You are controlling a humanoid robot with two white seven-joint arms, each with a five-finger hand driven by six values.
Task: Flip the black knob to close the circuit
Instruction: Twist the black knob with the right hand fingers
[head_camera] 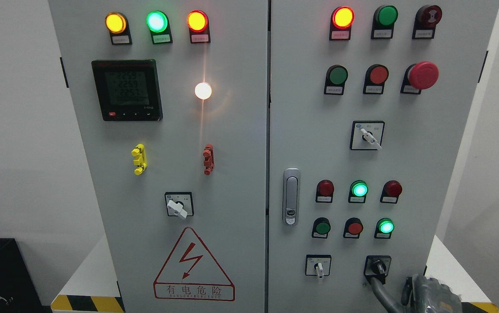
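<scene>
The black knob [378, 266] sits in a black square plate at the lower right of the grey cabinet's right door [310, 130], with its handle pointing down. My right hand [391, 287] comes up from the bottom edge just below it. One grey finger [378, 290] stretches up and left, and its tip reaches the knob's lower end. A second, darker finger [406, 290] stands apart to the right. The fingers are spread and do not close round the knob. The palm [434, 298] is cut off by the frame. My left arm is out of view.
A white-handled selector [318, 267] sits just left of the knob. Above are red and green push buttons [355, 227], a lit green lamp [386, 226] and a door latch [291, 196]. White table corners with hazard stripes [86, 303] flank the cabinet.
</scene>
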